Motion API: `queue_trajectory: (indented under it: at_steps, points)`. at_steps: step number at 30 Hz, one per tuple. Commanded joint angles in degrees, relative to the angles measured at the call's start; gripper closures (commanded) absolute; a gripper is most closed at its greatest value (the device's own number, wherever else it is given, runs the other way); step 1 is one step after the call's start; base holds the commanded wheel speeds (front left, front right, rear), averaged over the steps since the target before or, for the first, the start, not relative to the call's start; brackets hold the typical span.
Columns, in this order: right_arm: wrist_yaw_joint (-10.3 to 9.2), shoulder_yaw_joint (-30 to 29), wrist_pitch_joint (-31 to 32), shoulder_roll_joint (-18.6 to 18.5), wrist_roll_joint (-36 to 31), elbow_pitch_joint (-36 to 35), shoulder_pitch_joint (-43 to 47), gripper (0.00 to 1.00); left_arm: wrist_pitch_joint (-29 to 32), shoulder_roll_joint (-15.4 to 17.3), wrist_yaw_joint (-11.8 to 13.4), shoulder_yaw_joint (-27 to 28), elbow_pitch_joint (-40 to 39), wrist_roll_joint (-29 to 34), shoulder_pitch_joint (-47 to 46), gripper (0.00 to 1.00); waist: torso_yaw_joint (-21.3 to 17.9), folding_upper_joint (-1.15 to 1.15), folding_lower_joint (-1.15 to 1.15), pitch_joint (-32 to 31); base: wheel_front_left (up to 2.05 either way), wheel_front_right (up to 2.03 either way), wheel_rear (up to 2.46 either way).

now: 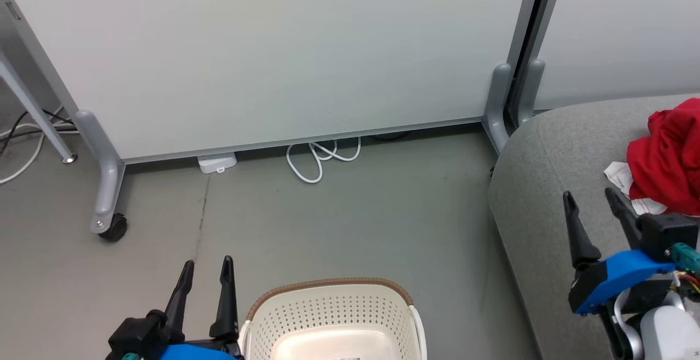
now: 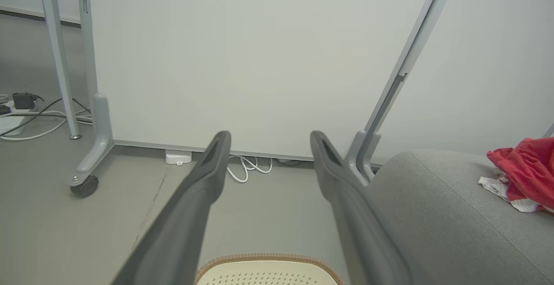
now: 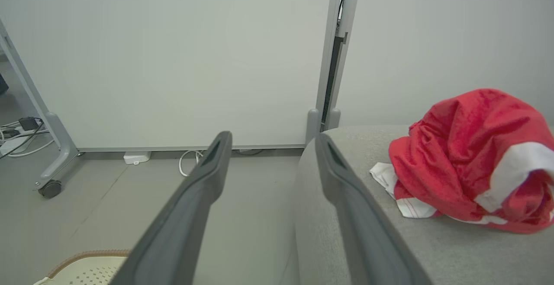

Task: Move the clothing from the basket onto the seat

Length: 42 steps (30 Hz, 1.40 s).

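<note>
The red clothing with white trim lies bunched on the grey seat at the right; it also shows in the right wrist view and the left wrist view. On the floor at the bottom centre stands the cream basket, brown-rimmed, and the part of its inside that shows holds nothing. My left gripper is open just left of the basket, with nothing between its fingers. My right gripper is open above the seat's front, just left of the clothing, holding nothing.
A white partition panel on grey wheeled feet stands behind, with white cable loops and a small white box at its base. More cables lie at the far left. Grey floor lies between basket and panel.
</note>
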Motion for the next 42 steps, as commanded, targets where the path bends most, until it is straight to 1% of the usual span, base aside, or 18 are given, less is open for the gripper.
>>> queue_trajectory:
  at_steps: [1,6,12,33,34,42]
  points:
    - [0.01,0.12,-0.48,1.27,-0.55,-1.66,1.96,0.0,-0.15,-0.05,-0.41,0.78,0.16,0.43,0.86,0.0,0.58,0.0,0.02,-0.49,0.0,0.0,0.0]
    - [0.01,0.97,-1.37,3.85,-0.84,-4.68,5.69,0.0,-0.15,-0.19,-0.41,3.03,0.52,1.0,1.76,0.0,1.43,0.0,0.02,-1.0,0.0,0.0,0.0]
    - [0.01,1.46,-1.81,5.15,-0.87,-6.64,9.13,0.0,-0.15,-0.47,-0.41,4.73,0.99,1.44,2.6,0.0,1.86,0.0,0.02,-1.6,0.0,0.0,0.0]
    - [0.01,4.15,-1.14,5.6,1.37,-7.38,11.15,0.0,-0.15,0.23,-0.41,4.64,2.48,1.83,2.81,0.0,1.37,0.0,0.02,-1.74,0.0,0.0,0.0]
    - [0.0,4.11,-1.17,5.5,1.11,-7.13,10.46,1.0,0.02,-0.16,0.03,4.61,2.49,1.46,2.8,1.0,1.37,0.0,0.02,-1.75,0.0,0.0,0.0]
    - [0.0,4.06,-1.08,5.89,1.32,-2.66,12.15,1.0,0.51,-0.95,0.04,4.5,6.4,1.11,5.07,1.0,1.36,0.0,0.03,-1.74,0.0,0.0,0.0]
